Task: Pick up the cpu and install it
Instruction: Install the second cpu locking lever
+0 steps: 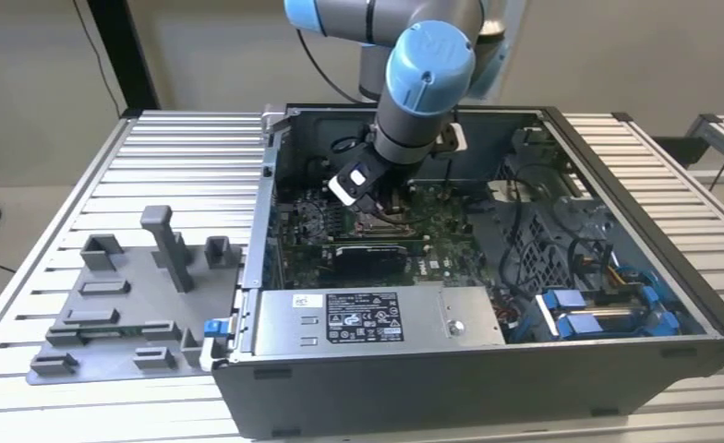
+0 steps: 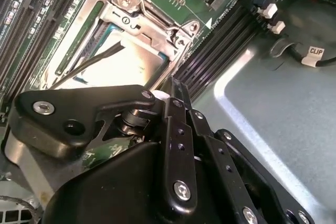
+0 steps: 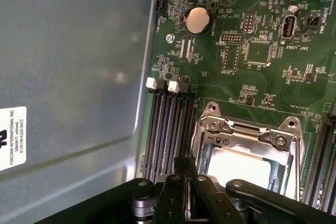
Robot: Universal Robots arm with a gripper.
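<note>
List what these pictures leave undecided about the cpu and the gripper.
- Cpu: the silvery top sits inside the socket frame; its near edge is hidden by the gripper body in both wrist views.
- Whether the cpu is fully seated or touched: undecidable.
- Exterior view: the arm blocks the socket.
</note>
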